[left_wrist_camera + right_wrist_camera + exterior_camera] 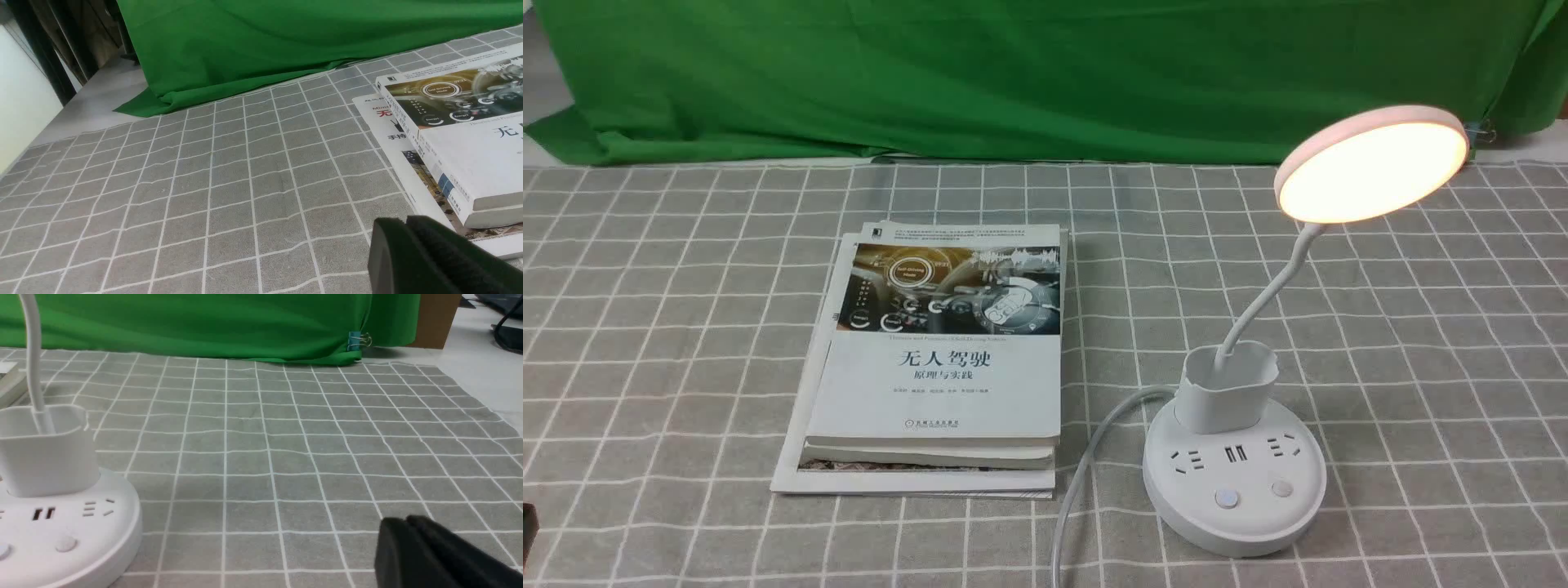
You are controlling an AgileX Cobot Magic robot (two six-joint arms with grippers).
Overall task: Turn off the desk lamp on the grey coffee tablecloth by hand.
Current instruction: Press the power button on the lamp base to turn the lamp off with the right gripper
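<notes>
- The right claw (404, 523) and left claw (405, 223) are clenched on nothing; the wrong button (1226, 498) could be pressed through poor aim.
- The lit lamp (1227, 404), right of the books (939, 392) on the grey tablecloth (670, 327), could be slid by slanted pushing.
- Its neck (1270, 290) could be knocked by overreaching.

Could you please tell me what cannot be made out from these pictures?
- Lamp head, front view: any detail on its lit face is lost in glare.
- Button markings, front view: too small to read, if the buttons have any.
- Cable, front view: its far end is cut off by the bottom edge.
- Lower books' covers, front view: mostly hidden under the top book.
</notes>
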